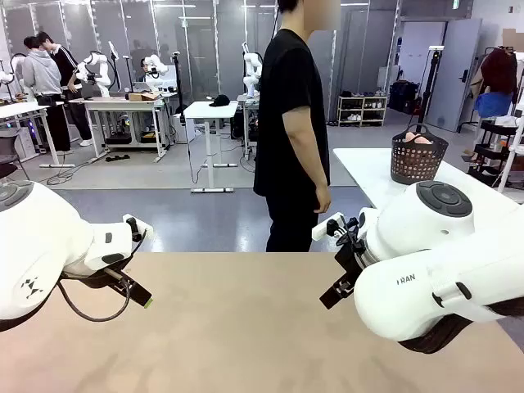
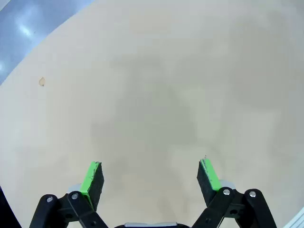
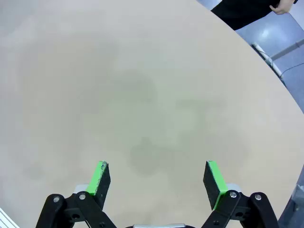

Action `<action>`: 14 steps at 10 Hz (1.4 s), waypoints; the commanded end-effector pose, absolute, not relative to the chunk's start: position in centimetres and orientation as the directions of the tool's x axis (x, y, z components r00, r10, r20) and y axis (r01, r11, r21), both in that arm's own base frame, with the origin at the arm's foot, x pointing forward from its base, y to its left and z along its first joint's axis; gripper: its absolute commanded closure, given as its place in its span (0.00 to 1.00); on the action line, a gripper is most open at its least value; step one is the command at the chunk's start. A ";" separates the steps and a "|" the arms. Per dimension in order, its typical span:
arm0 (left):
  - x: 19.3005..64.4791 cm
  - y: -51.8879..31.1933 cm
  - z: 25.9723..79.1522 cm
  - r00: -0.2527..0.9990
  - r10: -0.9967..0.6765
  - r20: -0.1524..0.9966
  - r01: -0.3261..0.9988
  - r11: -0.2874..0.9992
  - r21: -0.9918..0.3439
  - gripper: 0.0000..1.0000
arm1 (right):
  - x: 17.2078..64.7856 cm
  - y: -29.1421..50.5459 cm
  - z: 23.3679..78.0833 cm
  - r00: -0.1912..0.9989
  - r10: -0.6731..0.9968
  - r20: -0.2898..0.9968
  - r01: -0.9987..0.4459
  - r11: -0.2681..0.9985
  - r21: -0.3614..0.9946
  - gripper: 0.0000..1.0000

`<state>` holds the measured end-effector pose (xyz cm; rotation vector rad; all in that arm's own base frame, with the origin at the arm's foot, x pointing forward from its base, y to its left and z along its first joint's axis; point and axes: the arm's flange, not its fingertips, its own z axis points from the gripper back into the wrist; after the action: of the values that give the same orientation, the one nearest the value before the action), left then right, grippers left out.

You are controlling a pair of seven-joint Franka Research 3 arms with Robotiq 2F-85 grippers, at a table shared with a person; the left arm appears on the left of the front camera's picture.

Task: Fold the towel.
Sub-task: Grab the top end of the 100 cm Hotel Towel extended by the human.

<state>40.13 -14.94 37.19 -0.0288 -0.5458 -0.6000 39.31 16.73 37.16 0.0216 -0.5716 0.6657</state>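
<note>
The towel (image 1: 417,137) lies bunched in a dark basket (image 1: 418,162) on a white bench (image 1: 368,168) at far right. The left gripper (image 2: 151,172) and right gripper (image 3: 159,175) hang spread, holding nothing, over the bare tan bench (image 1: 246,327). A person (image 1: 291,123) stands at its far edge.

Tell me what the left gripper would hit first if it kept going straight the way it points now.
The left gripper, jaws open, points down at the bare tan tabletop. Nothing lies in between, so it would probably meet the tabletop first. How far off that is cannot be judged.
</note>
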 end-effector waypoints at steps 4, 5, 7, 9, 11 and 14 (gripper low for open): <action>40.1 -15.0 37.2 0.689 -0.529 0.496 0.544 0.829 0.129 0.00 | 39.3 16.7 37.2 0.639 0.578 0.508 -0.589 0.792 -0.159 0.00; 40.1 -15.0 37.2 0.689 -0.529 0.496 0.544 0.829 0.129 0.00 | 39.3 16.7 37.2 0.639 0.578 0.508 -0.589 0.792 -0.159 0.00; 40.1 -15.0 37.2 0.689 -0.529 0.496 0.544 0.829 0.129 0.00 | 39.3 16.7 37.2 0.639 0.578 0.508 -0.589 0.792 -0.159 0.00; 40.1 -15.0 37.2 0.689 -0.529 0.496 0.544 0.829 0.129 0.00 | 39.3 16.7 37.2 0.639 0.578 0.508 -0.589 0.792 -0.159 0.00; 40.1 -15.0 37.2 0.688 -0.530 0.496 0.544 0.829 0.129 0.00 | 39.3 16.7 37.2 0.638 0.580 0.507 -0.591 0.791 -0.161 0.00; 42.3 -13.6 43.9 0.703 -0.480 0.524 0.536 0.843 0.052 0.00 | 41.7 14.7 43.5 0.610 0.535 0.585 -0.572 0.808 -0.143 0.00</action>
<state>41.68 -14.74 41.30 -0.0562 -0.5808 -0.5642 41.11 15.75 41.49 0.0292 -0.6480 0.6258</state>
